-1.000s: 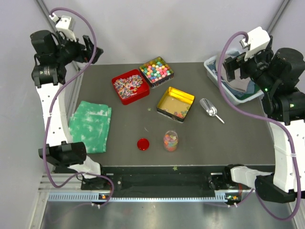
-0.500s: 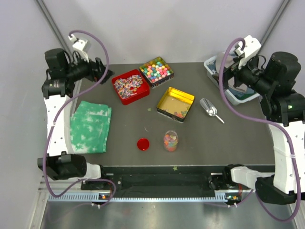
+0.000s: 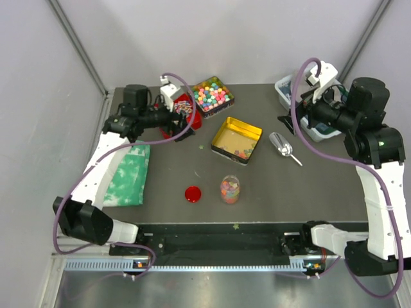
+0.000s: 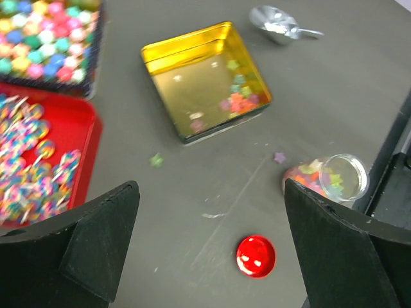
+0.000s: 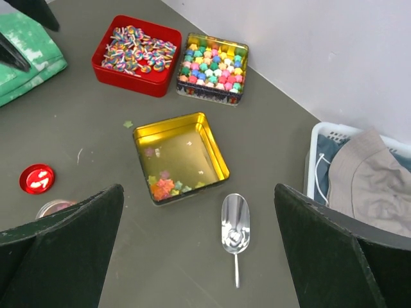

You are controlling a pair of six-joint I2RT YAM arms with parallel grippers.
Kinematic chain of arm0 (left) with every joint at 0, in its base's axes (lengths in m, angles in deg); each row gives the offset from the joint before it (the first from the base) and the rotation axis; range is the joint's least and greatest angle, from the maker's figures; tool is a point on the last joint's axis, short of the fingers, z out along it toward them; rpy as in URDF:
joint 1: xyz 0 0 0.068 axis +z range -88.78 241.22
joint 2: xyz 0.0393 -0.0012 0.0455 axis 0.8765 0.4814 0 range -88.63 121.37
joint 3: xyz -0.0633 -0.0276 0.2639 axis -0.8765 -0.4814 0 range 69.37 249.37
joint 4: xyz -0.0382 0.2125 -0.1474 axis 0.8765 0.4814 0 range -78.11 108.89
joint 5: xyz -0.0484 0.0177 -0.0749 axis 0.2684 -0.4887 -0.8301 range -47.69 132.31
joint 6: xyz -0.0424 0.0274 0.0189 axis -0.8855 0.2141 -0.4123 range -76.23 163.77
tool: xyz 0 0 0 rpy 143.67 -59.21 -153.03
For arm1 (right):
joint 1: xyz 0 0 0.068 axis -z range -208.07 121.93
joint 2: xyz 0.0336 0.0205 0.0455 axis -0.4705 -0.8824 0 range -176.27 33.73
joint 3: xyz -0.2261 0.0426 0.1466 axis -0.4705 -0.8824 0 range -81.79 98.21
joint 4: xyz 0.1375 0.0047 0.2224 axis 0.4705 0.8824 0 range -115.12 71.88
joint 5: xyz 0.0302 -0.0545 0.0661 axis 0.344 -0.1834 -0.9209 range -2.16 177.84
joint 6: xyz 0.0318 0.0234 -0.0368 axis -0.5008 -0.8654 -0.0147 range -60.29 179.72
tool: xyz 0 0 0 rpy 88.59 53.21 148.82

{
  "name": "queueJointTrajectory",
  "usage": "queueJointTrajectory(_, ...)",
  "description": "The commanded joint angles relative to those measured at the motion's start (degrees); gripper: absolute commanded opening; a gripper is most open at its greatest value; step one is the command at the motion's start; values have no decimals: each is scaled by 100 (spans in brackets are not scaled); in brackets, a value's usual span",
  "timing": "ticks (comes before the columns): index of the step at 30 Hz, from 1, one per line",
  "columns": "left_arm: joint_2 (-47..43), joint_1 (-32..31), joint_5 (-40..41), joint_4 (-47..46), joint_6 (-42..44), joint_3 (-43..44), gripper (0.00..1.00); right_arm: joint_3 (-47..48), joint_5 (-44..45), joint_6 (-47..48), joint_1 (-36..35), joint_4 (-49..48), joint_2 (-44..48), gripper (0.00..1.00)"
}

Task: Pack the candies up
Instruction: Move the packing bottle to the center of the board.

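Observation:
A few star-shaped candies [image 4: 239, 101] lie in one corner of the open gold tin [image 3: 236, 140], which also shows in the right wrist view [image 5: 180, 156]. More candies fill the small clear jar [image 3: 230, 189], upright and uncapped near the front. Its red lid [image 3: 192, 194] lies flat beside it. Two loose candies [image 4: 156, 159] rest on the mat. A metal scoop [image 3: 282, 146] lies right of the gold tin. My left gripper [image 3: 174, 119] hovers open over the red tin, holding nothing [image 4: 210, 192]. My right gripper [image 3: 287, 120] hangs open above the scoop [image 5: 235, 221], also holding nothing [image 5: 198, 192].
A red tin [image 3: 185, 110] of striped wrapped sweets sits partly under my left arm. A dark tin [image 3: 210, 95] of pastel balls stands behind it. A green cloth [image 3: 125, 173] lies at the left. A white bin [image 5: 314, 160] with fabric stands at the back right.
Both arms have swung in from the sides over the table. The left gripper moved right to above the red tin, and the right one came down and left towards the scoop. Both stayed open.

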Motion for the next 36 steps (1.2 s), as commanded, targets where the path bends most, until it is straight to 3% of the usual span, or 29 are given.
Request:
queueJointTrajectory(1, 222, -567, 272, -480, 126, -18, 99, -26, 12, -7, 56, -61, 273, 99)
queueJointTrajectory(9, 600, -1787, 904, -454, 548, -334, 99, -175, 153, 46, 56, -61, 334, 99)
queueJointTrajectory(18, 1048, -2553, 1282, -577, 697, -493, 99, -315, 355, 204, 64, 0, 413, 99)
queueJointTrajectory(36, 1480, -3196, 1414, -295, 873, -493, 99, -439, 435, 319, 64, 0, 571, 99)
